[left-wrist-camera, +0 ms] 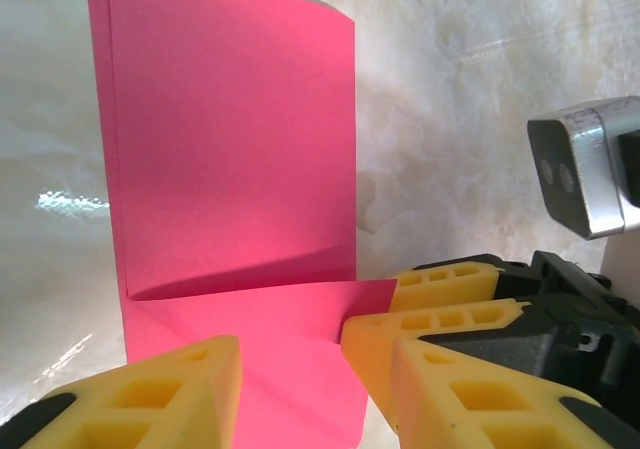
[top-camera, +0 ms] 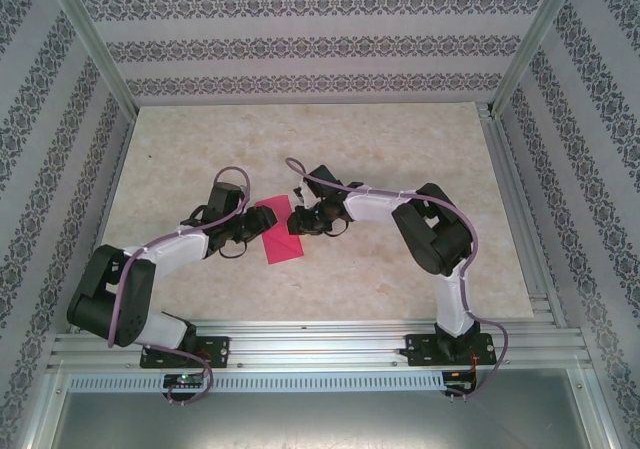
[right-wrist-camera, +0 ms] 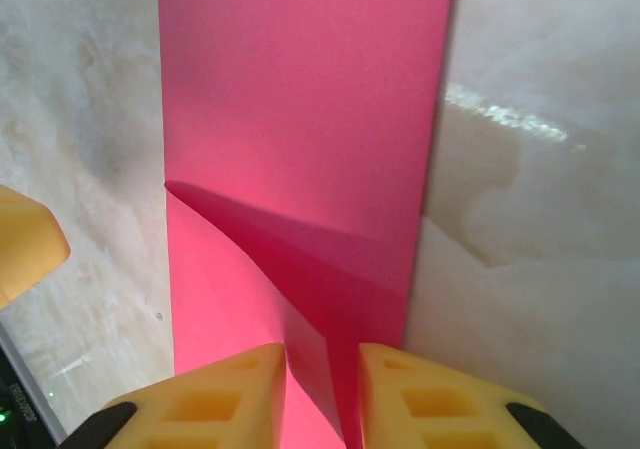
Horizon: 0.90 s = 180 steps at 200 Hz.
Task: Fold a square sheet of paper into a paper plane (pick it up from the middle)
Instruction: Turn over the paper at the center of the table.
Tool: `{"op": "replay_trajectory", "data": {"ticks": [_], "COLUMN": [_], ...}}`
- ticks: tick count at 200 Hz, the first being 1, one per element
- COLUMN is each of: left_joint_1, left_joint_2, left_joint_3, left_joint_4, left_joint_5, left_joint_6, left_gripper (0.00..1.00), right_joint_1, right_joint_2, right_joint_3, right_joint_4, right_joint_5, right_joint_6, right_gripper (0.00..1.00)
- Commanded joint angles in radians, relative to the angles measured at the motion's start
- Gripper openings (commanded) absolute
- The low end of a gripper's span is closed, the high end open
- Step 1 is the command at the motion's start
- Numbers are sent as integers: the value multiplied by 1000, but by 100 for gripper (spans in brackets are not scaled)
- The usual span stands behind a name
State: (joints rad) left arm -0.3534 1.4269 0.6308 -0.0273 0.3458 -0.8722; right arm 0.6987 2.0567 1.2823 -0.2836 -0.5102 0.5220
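Two arms reach in to mid-table, wrists facing each other across the square sheet of paper [top-camera: 281, 234]. It lies on the marble-look table [top-camera: 400, 159], ahead of the gap between the two bases, long axis running near-to-far with a slight tilt in the top view. It reads as a rectangle, one layer doubled over another.

On the left gripper [left-wrist-camera: 300, 379]: released. Its yellow fingers [left-wrist-camera: 150, 394] stand wide apart, straddling the near end of the sheet, nothing pinched between them. From this wrist the top layer rises off the bottom one along a line across the sheet and bows upward.

On the right gripper [right-wrist-camera: 322, 364]: jaws nearly together, narrow gap. The lifted flap's edge runs down into that gap. Cannot tell whether the pads bite the paper or just bracket it. The left wrist view has that gripper's fingers [left-wrist-camera: 450, 284] stacked close at the sheet's side corner, with its wrist camera housing [left-wrist-camera: 590, 169] above them.

Right wrist view: flap lifts from a point on the sheet's left edge, shadow under it, lower layer flat on the table. One left-arm fingertip [right-wrist-camera: 25, 244] pokes in at the left frame edge, apart from the sheet.
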Motion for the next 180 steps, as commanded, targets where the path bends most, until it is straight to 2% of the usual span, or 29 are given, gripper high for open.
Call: {"op": "replay_trajectory", "data": {"ticks": [1,8,19,40,48,60,74,86,102,130,159,171,180], "left_joint_1": [11,12,12,14,14,16,18,20,22,21,16,16,15], "left_joint_2": [-40,-49,-62,-85,-88,-93,-95,-93,-88,-76,-87,-78,-65], "left_joint_3": [-1,-2,3,6,4,2,-4,-11,-10,-12,-12,-15,-16], "left_joint_4": [-38,-43,-73,-121,-127,-140,-132,-105,-81,2,29,40,45], "left_joint_5": [-34,-41,-66,-104,-109,-119,-120,-102,-85,1,33,30,28], "left_joint_6": [-11,-13,-9,2,2,0,-16,-29,-37,-67,-130,-148,-172], "left_gripper": [44,45,45,49,54,56,68,70,77,77,75,69,60], "right_joint_1": [2,1,-2,-11,-17,-32,-49,-59,-66,-66,-67,-65,-66], "right_joint_2": [22,19,3,-27,-37,-60,-82,-108,-136,-167,-179,-177,-171], "right_joint_3": [13,7,-3,-21,-36,-78,-125,-167,-184,-205,-209,-207,-203], "right_joint_4": [42,56,67,83,111,185,262,331,339,337,341,345,348], "right_joint_5": [-48,-57,-57,-71,-93,-128,-164,-176,-185,-190,-196,-197,-197], "right_joint_6": [12,20,30,42,55,102,149,189,189,175,178,178,180], "right_gripper": [14,13,5,0,0,0,0,0,0,0,0,0,1]}}
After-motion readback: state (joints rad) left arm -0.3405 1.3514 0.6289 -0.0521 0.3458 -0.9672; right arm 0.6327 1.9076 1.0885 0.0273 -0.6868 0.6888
